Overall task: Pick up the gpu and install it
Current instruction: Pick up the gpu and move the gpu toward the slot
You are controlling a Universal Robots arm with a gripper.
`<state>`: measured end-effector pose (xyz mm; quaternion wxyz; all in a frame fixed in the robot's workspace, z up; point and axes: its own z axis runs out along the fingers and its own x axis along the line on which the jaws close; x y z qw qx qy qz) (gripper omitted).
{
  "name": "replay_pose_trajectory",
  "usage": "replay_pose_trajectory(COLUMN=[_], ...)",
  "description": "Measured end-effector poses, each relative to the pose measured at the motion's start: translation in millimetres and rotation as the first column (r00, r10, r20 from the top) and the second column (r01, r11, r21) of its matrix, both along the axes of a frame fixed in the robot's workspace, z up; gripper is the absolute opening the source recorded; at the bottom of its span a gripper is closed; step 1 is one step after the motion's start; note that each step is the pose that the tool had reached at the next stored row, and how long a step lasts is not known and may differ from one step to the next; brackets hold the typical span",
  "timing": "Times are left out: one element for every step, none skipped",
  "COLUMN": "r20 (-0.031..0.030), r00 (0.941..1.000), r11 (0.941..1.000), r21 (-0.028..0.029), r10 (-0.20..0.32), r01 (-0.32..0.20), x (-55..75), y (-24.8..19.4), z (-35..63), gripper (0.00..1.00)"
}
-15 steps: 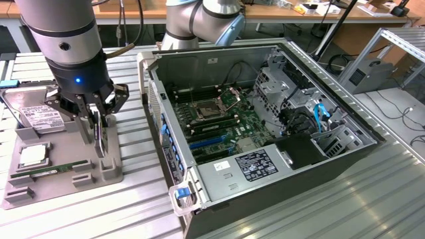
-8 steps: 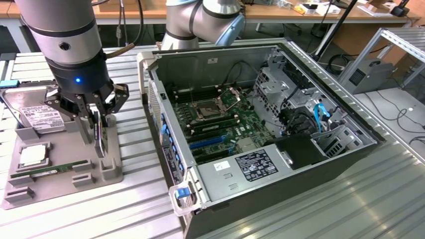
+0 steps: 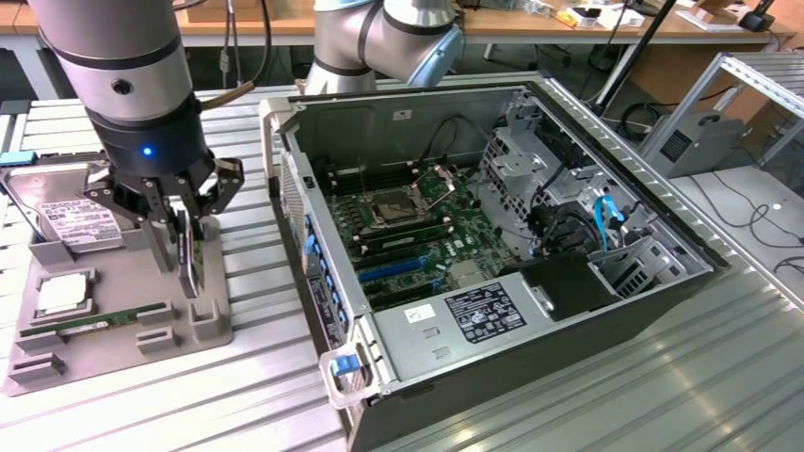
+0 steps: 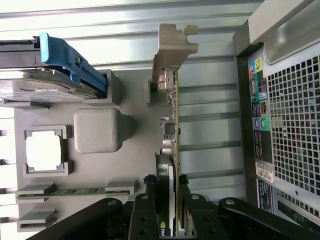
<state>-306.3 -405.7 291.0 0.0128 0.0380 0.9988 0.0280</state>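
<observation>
**Edgewise: hand closed on the gpu, lifted out of its holder**

Hand [image 4: 167, 184], wrist view: its two fingers [image 4: 148, 200] flank the gpu [image 4: 173, 120] and, as I read it, press on both faces near the cooler end. The card is held on edge above the grey holder tray [image 4: 135, 150], with its silvery bracket [image 4: 172, 50] at the far end. I judge it light and stiff but fragile. The bare board and connector edge should not be pinched, so the flat faces are the place to hold, squarely, lest it tilt. Tray contents: hard drive [image 4: 30, 92] in its cradle, processor [image 4: 44, 155] in a square pocket, memory stick [image 4: 75, 191] in a narrow slot. Beside the tray on the bench [image 3: 603, 395], the open computer case [image 3: 415, 99] holds the motherboard [image 3: 427, 217].
</observation>
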Motion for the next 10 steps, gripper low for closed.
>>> replay_pose_trajectory(r20=[-0.0005, -0.0002, -0.0001, 0.0000, 0.0000, 0.0000, 0.0001, 0.0000, 0.0000, 0.0000], r00=[1.0000, 1.0000, 1.0000, 1.0000, 1.0000, 1.0000, 1.0000, 1.0000, 1.0000, 1.0000], r11=[1.0000, 1.0000, 1.0000, 1.0000, 1.0000, 1.0000, 1.0000, 1.0000, 1.0000, 1.0000], r21=[-0.0004, -0.0001, -0.0001, 0.0000, 0.0000, 0.0000, 0.0000, -0.0001, 0.0000, 0.0000], r10=[0.000, 0.000, 0.000, 0.000, 0.000, 0.000, 0.000, 0.000, 0.000, 0.000], r01=[0.000, 0.000, 0.000, 0.000, 0.000, 0.000, 0.000, 0.000, 0.000, 0.000], x=[0.0, 0.0, 0.0, 0.0, 0.0, 0.0, 0.0, 0.0, 0.0, 0.0], y=[0.0, 0.0, 0.0, 0.0, 0.0, 0.0, 0.0, 0.0, 0.0, 0.0], z=[1.0, 2.3, 3.5, 5.8, 7.6, 9.2, 11.3, 13.2, 14.1, 15.4], gripper=[0.27, 0.27, 0.27, 0.27, 0.27, 0.27, 0.27, 0.27, 0.27, 0.27])
